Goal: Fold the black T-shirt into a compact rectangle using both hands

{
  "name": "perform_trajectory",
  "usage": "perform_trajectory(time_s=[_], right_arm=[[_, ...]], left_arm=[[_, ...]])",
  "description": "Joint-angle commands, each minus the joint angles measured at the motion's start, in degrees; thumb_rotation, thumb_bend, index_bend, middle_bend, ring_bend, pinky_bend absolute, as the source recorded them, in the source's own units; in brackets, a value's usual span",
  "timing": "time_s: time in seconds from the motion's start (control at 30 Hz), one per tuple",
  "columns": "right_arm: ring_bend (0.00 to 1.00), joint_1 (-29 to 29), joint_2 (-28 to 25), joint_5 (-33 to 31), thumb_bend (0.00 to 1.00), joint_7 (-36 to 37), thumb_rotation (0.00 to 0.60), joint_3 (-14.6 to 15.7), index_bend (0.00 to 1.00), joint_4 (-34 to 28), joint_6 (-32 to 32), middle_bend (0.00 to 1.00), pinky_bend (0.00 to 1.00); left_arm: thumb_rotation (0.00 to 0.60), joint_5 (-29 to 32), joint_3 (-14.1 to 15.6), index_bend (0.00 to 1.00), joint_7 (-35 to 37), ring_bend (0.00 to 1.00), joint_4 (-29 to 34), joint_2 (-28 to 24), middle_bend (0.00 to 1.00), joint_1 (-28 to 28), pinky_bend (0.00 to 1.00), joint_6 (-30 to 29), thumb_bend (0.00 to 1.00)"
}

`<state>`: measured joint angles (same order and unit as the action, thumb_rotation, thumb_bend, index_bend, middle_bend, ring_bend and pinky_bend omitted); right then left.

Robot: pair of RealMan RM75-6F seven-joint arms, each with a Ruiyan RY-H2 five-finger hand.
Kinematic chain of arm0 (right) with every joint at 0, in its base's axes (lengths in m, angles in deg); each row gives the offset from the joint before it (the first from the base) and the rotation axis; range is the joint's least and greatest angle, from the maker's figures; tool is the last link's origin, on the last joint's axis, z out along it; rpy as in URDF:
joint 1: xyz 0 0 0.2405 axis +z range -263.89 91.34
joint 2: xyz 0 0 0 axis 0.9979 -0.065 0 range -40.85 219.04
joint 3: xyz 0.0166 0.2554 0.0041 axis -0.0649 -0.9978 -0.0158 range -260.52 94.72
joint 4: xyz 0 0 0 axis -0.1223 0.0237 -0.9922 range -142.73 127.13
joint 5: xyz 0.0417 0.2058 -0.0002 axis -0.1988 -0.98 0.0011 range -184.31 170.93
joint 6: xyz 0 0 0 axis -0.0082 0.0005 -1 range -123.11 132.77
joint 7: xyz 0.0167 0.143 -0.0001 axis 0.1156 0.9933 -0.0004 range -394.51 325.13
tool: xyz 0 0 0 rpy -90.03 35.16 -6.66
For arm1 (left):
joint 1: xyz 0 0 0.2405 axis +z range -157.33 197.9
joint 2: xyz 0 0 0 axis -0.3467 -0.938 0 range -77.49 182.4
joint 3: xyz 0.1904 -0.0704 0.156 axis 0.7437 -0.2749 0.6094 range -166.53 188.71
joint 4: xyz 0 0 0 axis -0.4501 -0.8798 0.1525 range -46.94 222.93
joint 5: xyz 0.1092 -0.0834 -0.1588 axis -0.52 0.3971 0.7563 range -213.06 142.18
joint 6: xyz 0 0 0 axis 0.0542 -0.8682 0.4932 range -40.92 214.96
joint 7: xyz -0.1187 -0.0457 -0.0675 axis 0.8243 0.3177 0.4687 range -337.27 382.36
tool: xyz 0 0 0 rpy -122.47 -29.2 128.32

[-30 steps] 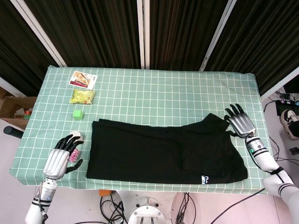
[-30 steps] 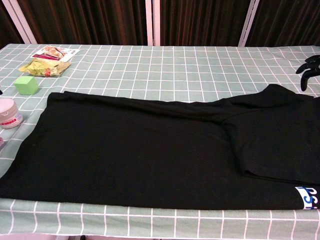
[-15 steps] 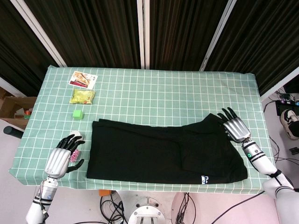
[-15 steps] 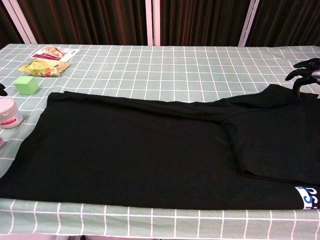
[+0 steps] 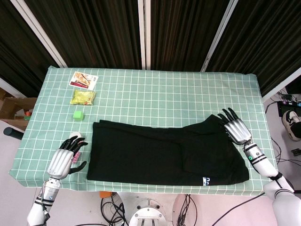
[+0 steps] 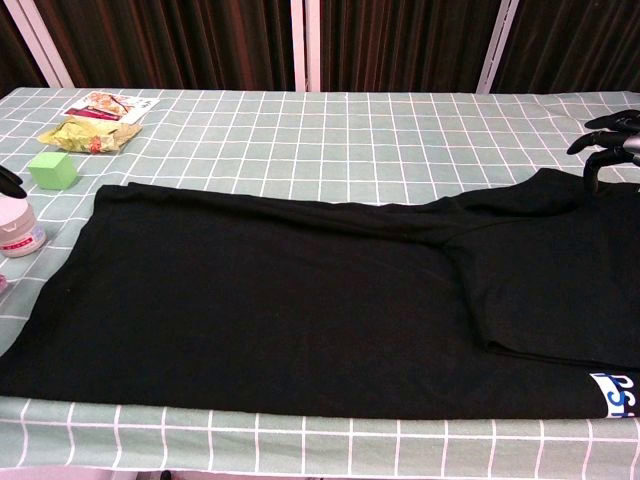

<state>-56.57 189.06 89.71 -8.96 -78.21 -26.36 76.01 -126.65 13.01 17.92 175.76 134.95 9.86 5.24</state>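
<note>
The black T-shirt [image 5: 164, 153] lies flat along the table's near edge, folded lengthwise, with a sleeve flap at its right end and a small blue-and-white label [image 5: 206, 180] at the bottom right. It fills most of the chest view as the black T-shirt [image 6: 300, 290]. My right hand [image 5: 235, 128] hovers at the shirt's upper right corner, fingers spread, holding nothing; only its fingertips [image 6: 605, 135] show in the chest view. My left hand [image 5: 65, 157] stands open just left of the shirt's left edge.
A green cube [image 5: 77, 115], a yellow snack bag [image 5: 83, 97] and a picture card [image 5: 84, 79] lie at the far left. A white jar [image 6: 15, 230] and a pink object [image 5: 74, 159] sit by my left hand. The green checked table [image 5: 160, 94] stretches behind the shirt.
My right hand shifted slightly at the shirt's upper right corner. My left hand edged slightly right toward the shirt. The shirt has not moved.
</note>
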Motion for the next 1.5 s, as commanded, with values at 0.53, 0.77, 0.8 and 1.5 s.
perform_trajectory(time_s=[0.53, 0.77, 0.8, 1.5], right_arm=[[0.05, -0.51, 2.42, 0.04, 0.44, 0.98, 0.6, 0.59, 0.69, 4.05, 1.7, 0.23, 0.05], [0.06, 1.74, 1.9, -1.3, 0.48, 0.93, 0.6, -0.88, 0.71, 3.37, 0.21, 0.24, 0.05], [0.06, 2.34, 1.56, -1.61, 0.48, 0.85, 0.6, -1.24, 0.7, 2.94, -0.29, 0.24, 0.05], [0.06, 13.91, -15.94, -10.72, 0.49, -16.7, 0.6, -11.3, 0.66, -34.29, -12.93, 0.21, 0.04]], left_arm=[[0.6, 0.43, 0.34, 0.26, 1.27, 0.11, 0.96, -0.87, 0.16, 0.08, 0.19, 1.1, 0.21], [0.6, 0.22, 0.47, 0.26, 1.57, 0.11, 1.01, -1.02, 0.16, 0.46, 0.19, 0.61, 0.21], [0.6, 0.19, 0.52, 0.26, 1.55, 0.11, 1.06, -1.08, 0.16, 0.51, 0.19, 0.59, 0.21], [0.6, 0.88, 0.94, 0.25, 0.06, 0.11, 2.28, -2.82, 0.16, 1.98, 0.2, -0.14, 0.21]])
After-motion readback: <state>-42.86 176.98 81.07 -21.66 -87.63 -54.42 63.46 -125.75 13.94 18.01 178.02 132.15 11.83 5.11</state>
